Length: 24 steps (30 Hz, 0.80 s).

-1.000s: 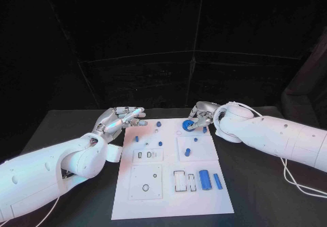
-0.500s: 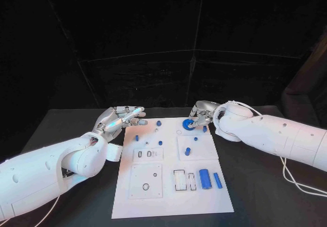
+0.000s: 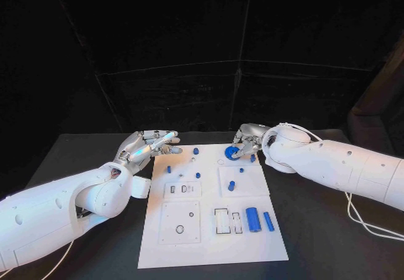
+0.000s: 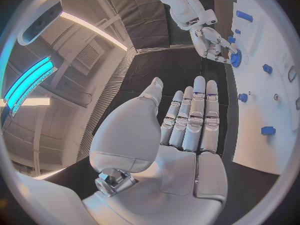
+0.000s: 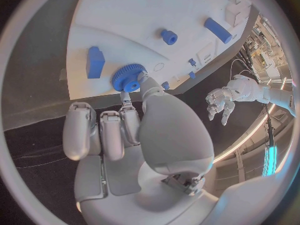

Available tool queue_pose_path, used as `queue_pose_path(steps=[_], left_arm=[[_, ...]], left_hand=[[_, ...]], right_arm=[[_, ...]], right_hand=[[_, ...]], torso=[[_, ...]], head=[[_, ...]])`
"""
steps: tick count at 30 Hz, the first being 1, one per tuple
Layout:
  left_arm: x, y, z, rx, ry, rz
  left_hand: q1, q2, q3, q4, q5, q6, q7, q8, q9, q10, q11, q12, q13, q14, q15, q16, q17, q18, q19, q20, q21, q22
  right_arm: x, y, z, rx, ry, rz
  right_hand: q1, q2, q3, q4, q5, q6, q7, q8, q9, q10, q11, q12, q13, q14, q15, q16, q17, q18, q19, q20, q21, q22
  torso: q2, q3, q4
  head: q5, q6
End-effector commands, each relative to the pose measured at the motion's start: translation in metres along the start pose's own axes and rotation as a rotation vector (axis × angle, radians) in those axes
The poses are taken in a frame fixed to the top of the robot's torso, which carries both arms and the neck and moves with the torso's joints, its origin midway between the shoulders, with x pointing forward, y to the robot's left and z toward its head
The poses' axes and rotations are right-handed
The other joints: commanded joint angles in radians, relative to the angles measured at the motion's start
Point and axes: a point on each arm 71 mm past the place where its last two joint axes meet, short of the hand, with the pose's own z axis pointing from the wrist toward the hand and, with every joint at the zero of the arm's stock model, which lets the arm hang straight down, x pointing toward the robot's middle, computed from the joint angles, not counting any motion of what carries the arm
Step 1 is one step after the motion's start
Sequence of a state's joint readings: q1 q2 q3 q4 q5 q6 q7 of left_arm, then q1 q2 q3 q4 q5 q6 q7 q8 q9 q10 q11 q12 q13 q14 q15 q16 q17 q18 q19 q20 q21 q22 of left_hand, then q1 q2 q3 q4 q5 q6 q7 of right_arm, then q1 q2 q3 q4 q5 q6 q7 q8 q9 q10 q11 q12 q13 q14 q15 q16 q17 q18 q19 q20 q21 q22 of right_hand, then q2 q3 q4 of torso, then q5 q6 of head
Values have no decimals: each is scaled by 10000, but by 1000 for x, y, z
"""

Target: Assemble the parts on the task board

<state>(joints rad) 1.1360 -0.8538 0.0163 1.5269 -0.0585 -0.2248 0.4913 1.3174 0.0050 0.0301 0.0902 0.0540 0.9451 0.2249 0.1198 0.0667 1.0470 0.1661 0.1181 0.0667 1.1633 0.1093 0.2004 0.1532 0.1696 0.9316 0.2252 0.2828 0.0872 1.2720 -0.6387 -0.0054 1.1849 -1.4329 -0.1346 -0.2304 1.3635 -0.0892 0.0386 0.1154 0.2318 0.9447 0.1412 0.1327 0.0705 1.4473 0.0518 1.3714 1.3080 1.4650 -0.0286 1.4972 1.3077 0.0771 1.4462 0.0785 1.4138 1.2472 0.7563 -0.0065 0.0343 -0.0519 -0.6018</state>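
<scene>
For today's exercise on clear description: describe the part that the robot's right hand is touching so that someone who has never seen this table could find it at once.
Start at the white task board in the middle of the black table and go to its far edge, right of centre, where the right hand reaches in. At its fingertips is the blue gear. It is the one toothed round disc; its blue neighbours are small plain pegs and blocks.
</scene>
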Motion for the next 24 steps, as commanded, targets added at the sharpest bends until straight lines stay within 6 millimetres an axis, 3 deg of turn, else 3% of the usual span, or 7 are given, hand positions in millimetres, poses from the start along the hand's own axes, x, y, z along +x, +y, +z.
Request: queue_pose_path(steps=[1,5,8,11,19,24], left_arm=[[2,-1,1,48,162,-45],[2,-1,1,43,172,-51],[2,-1,1,40,175,-52],[2,-1,0,38,178,-54],[1,-1,0,34,173,-51],[0,-1,0,37,147,-35]], left_hand=[[19,95,-7,-72,-27,19,48,-66,-9,50,25,-45,-9,31,32,-52,15,152,58,12,-62,-16],[21,99,-7,-76,-27,19,48,-68,-9,51,25,-48,-9,28,33,-56,15,151,57,13,-65,-18],[21,99,-7,-76,-27,19,48,-68,-9,51,25,-48,-9,28,33,-56,15,151,57,13,-65,-18],[27,109,-7,-85,-29,19,48,-74,-9,53,25,-54,-9,21,35,-68,16,151,56,14,-73,-25],[33,124,-4,-93,-30,22,48,-78,-8,56,25,-60,-9,19,36,-78,18,151,56,15,-81,-32],[40,144,0,-102,-31,26,47,-82,-7,60,25,-67,-8,17,36,-88,20,151,58,16,-90,-39]], right_arm=[[1,2,1,-53,19,-595],[0,5,1,-125,-334,-967],[-2,8,0,-251,-709,-1041],[-4,13,-2,-471,-1070,-1009],[-8,31,-10,-1166,-1967,-603],[-8,48,-14,-1628,-2220,-356]], right_hand=[[119,13,18,-92,-46,85,9,61,3,107,12,107,684,694,42,48,654,-130,52,3,74,35],[241,178,206,-230,-35,278,-18,149,14,188,-10,275,875,699,25,69,707,-144,75,-6,121,118],[445,510,603,-352,-561,649,-103,315,54,249,-86,396,1018,703,-30,82,745,-151,91,-45,153,173],[436,605,823,-389,-443,833,-163,386,59,340,-138,548,1183,709,-69,95,784,-170,126,-80,203,271],[134,518,1233,-393,24,1038,-240,398,15,411,-208,652,1321,714,-137,103,816,-217,214,-152,324,509],[-461,200,1239,-127,291,984,-211,294,-28,412,-181,630,1326,718,-116,106,836,-233,240,-141,365,586]], torso=[[0,3,-1],[0,1,6],[-3,-1,6],[-5,-1,4],[0,-8,5],[-1,-22,19]], head=[[14,-7],[7,3],[11,11],[22,24],[49,57],[83,71]])
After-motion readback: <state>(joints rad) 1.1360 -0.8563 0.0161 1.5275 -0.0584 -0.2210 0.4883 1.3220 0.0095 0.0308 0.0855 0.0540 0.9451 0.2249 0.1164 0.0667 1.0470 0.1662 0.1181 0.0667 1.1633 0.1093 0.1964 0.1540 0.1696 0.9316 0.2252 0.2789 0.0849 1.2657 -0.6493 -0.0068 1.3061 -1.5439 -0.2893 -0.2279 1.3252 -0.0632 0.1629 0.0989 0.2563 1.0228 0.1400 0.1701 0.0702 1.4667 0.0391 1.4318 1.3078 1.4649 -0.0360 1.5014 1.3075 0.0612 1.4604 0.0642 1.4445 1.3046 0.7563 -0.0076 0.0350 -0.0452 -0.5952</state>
